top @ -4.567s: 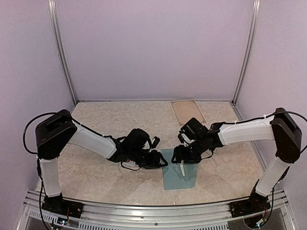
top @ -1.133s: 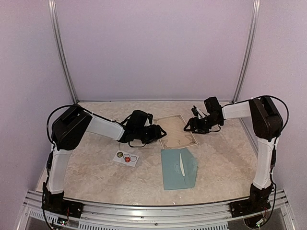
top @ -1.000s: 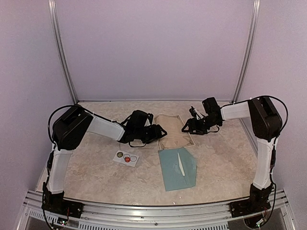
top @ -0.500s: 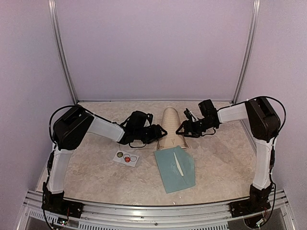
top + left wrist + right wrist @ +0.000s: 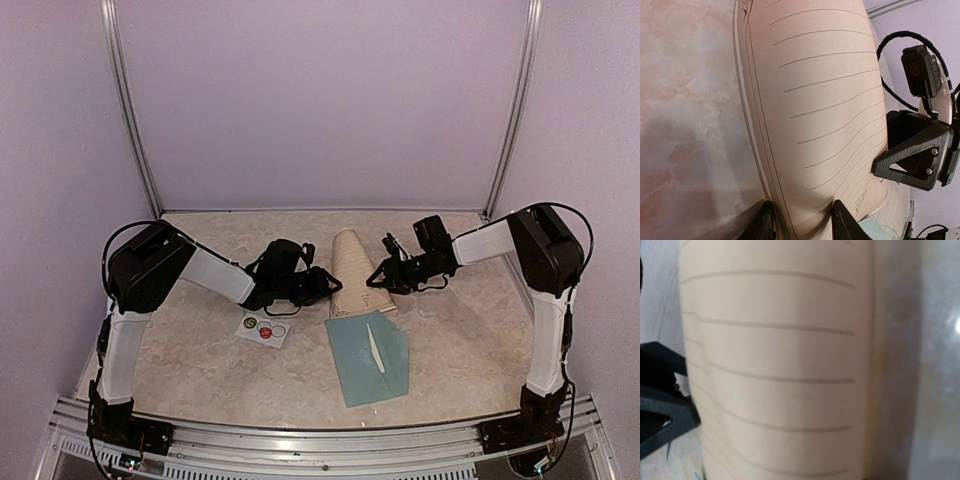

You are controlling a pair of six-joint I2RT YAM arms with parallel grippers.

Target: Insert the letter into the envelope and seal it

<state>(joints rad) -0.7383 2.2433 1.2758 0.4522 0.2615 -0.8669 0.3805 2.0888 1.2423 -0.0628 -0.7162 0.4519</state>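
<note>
The letter (image 5: 352,268), a tan lined sheet, is bowed up into an arch between my two grippers. It fills much of the left wrist view (image 5: 815,100) and the right wrist view (image 5: 775,365). My left gripper (image 5: 325,286) rests on the letter's left edge, and its fingers (image 5: 767,225) stand apart with the paper between them. My right gripper (image 5: 378,276) is at the letter's right edge and holds it lifted. One of its fingers (image 5: 912,162) lies on that edge, but they are hidden in its own view. The teal envelope (image 5: 372,360) lies flat just in front of the letter.
A small white card with round stickers (image 5: 264,329) lies left of the envelope, below my left arm. Metal frame posts (image 5: 130,130) and purple walls enclose the marbled table (image 5: 200,370). The table's front rail (image 5: 320,440) runs along the near edge.
The letter was flat between the grippers a second ago. My right gripper has moved left, and the sheet has bowed up into an arch. The envelope has shifted slightly.
</note>
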